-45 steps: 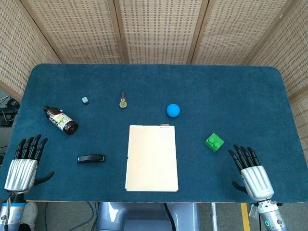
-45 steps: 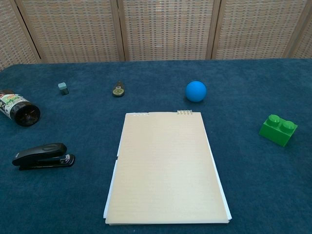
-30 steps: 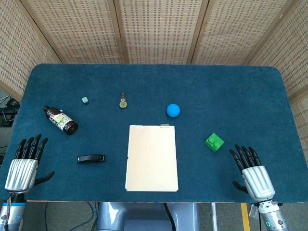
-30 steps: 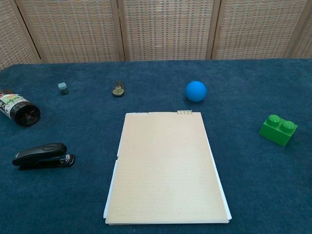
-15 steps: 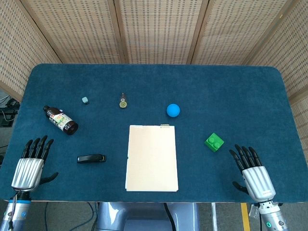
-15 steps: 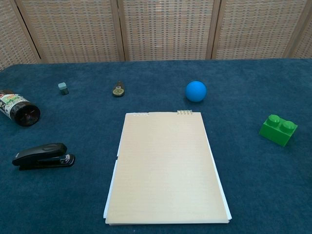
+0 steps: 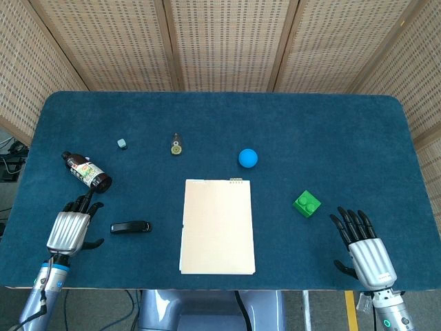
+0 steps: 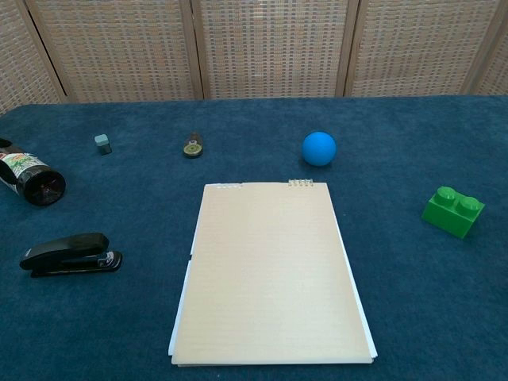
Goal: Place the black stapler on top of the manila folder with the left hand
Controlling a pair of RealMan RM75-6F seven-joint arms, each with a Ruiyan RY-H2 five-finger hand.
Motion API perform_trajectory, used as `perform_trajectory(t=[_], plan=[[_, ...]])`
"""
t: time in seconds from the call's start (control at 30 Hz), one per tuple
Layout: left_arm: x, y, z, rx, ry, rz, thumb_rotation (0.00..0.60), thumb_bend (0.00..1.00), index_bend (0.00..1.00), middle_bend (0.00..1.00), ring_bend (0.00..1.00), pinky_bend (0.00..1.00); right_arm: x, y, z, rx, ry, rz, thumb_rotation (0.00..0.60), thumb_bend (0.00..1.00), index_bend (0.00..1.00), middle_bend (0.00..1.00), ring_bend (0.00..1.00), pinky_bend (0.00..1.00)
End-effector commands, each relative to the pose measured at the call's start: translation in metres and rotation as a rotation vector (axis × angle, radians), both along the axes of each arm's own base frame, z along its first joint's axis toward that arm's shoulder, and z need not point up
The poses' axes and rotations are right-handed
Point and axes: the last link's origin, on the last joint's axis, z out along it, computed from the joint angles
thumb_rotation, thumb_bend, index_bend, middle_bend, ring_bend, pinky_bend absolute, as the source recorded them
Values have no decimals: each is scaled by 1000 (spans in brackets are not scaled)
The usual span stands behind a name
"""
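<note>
Black stapler (image 7: 131,227) lies flat on the worktop, left of the manila folder (image 7: 217,226). Left robot hand (image 7: 70,229) sits beside it, fingers spread, empty. Looks rigid and smooth, so I'd pinch the long sides mid-body.

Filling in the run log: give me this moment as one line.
left hand: open, beside stapler, not touching | stapler: on table, left of folder | right hand: open, idle near table edge | phase: approach

Bottle (image 8: 28,181) cropped at chest view's left edge (label unreadable).
</note>
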Motion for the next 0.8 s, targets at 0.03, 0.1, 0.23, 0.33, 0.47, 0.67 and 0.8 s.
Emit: perform_trajectory(t=[0.03,0.1,0.23,0.33,0.47,0.67,0.8], plan=[[11,15,-21,-43,12,-4,600,105,288,58,154,253,0,0,1,-2,-5,-2,600,135,87,0,0,0],[14,18,-28,-52,17,-1,600,107,300,66,159,255,0,0,2,-2,-8,-3,600,134,87,0,0,0],[19,22,-41,-78,17,5,600,112,322,88,177,275,0,0,3,-2,-11,-3,600,134,87,0,0,0],[23,25,-55,-110,29,10,600,114,328,91,178,275,0,-1,3,-3,-14,-2,600,134,87,0,0,0],[28,27,-67,-127,24,17,600,170,345,106,189,282,0,-1,5,-5,-19,-5,600,134,87,0,0,0],[32,31,-87,-152,39,35,600,195,373,125,203,293,-1,-2,7,-9,-28,-8,600,134,87,0,0,0],[38,34,-100,-141,34,22,600,396,503,248,316,386,-1,-2,8,-10,-30,-8,600,135,88,0,0,0]])
